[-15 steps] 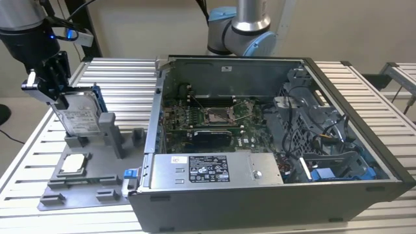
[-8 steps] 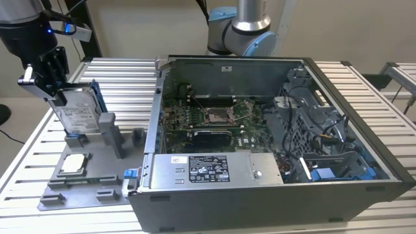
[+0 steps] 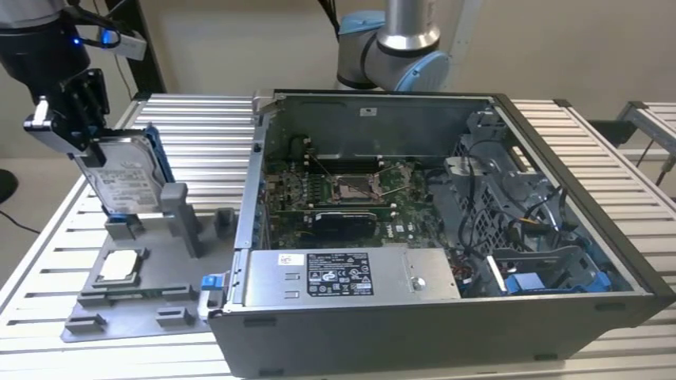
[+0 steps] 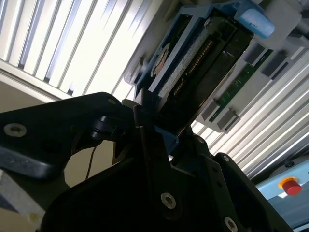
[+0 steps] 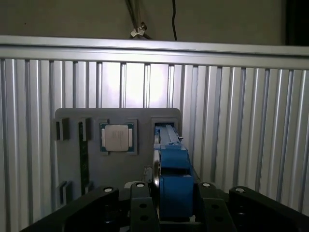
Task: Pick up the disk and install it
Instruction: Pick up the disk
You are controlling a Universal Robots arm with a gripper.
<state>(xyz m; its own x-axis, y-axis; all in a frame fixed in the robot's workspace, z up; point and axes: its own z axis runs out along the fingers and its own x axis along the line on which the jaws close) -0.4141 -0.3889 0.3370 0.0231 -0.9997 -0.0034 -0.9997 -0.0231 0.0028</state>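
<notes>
While examining the gripper (image 3: 76, 134), found it clamped on the disk (image 3: 129, 178), near the disk's upper end. Confirmed in the first wrist view: noted fingers (image 5: 140, 200) pressed against either side of the blue carrier rails (image 5: 173, 183), with no gap to be seen. Found the disk held upright, slightly tilted, with its white label in sight in the exterior view. Placed its lower edge at or just above the slot of the grey stand (image 3: 177, 214); cannot tell whether seated or free. Noted the stand fixed on a grey fixture plate (image 3: 138, 313), set on the slatted table (image 3: 201, 127), with a small square chip (image 3: 119, 265) lying in its own pocket nearby. Noted an open computer case (image 3: 444, 328) just beside the plate, to the exterior view's right. Recorded inside it a long grey box (image 3: 349, 273) along the near wall, a motherboard (image 3: 338, 198) behind that, and a blue-tabbed bay (image 3: 549, 281) at the near right corner, well apart from the disk.

Judged as the pick-up step, with the lift barely under way at most. Recommended:
- Draw straight along the slot, without twisting, to prevent the rails binding against the stand.
- Keep the clamp square on the rails, off the label face and the circuit side.
- Avoid any swing towards the case wall or the chip.
- Treat the plastic rails as likely smooth, hence prone to slip under a jerk.
- Move slowly and evenly
</notes>
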